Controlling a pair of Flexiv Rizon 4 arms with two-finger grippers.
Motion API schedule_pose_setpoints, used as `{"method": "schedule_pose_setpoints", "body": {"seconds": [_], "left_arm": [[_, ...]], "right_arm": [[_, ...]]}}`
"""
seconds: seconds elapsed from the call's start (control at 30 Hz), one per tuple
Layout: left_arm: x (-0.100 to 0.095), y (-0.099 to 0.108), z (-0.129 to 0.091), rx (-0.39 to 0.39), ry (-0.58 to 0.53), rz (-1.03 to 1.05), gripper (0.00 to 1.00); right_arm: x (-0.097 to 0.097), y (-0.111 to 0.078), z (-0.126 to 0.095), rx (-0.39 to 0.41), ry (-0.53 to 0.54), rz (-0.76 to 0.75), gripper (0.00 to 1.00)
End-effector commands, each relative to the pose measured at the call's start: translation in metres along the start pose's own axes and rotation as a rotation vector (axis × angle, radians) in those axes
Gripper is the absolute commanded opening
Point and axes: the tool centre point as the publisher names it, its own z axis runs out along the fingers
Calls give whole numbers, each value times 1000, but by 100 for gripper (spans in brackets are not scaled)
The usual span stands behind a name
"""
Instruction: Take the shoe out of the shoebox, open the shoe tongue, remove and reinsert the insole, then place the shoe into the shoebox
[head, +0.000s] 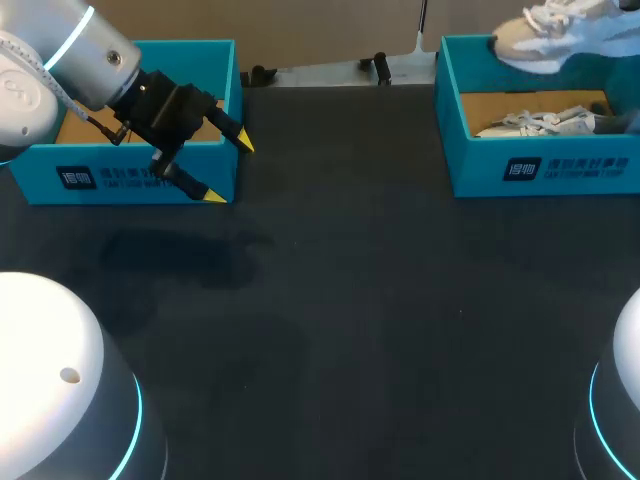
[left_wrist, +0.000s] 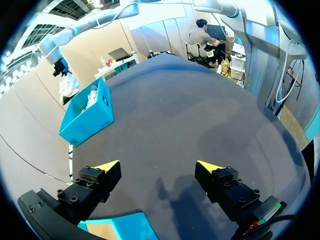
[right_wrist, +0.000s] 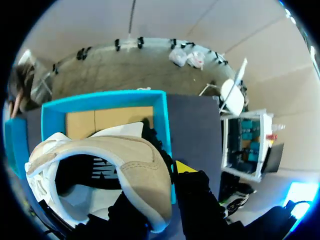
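Note:
A beige and white shoe (head: 555, 38) hangs above the right teal shoebox (head: 540, 172); the gripper holding it is out of the head view. In the right wrist view my right gripper (right_wrist: 159, 184) is shut on this shoe (right_wrist: 120, 162) at its heel, with one yellow fingertip (right_wrist: 185, 166) showing and the other hidden behind the shoe. Under it lies the open shoebox (right_wrist: 161, 117). A second pale shoe (head: 540, 123) lies inside that box. My left gripper (head: 230, 170) is open and holds nothing, in front of the left shoebox (head: 130, 175). Its fingers (left_wrist: 107, 166) stand wide apart over the dark table.
The black table (head: 350, 300) spreads between the two boxes. From the left wrist, the right shoebox (left_wrist: 87, 117) stands far ahead at the table's edge, and a corner of the left box (left_wrist: 122, 225) lies under the gripper. The arm bases (head: 50, 380) fill the near corners.

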Motion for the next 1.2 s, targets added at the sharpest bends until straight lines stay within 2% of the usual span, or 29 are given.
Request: {"method": "schedule_pose_setpoints", "body": {"seconds": [0.03, 0.37, 0.47, 1.2], "left_arm": [[1, 0, 0, -2, 0, 0, 100], [1, 0, 0, -2, 0, 0, 100], [1, 0, 0, -2, 0, 0, 100], [1, 0, 0, -2, 0, 0, 100]], "right_arm": [[1, 12, -2, 23, 61, 183, 0], [6, 12, 1, 31, 3, 118, 0], [6, 12, 2, -1, 11, 106, 0], [6, 12, 2, 9, 10, 104, 0]]}}
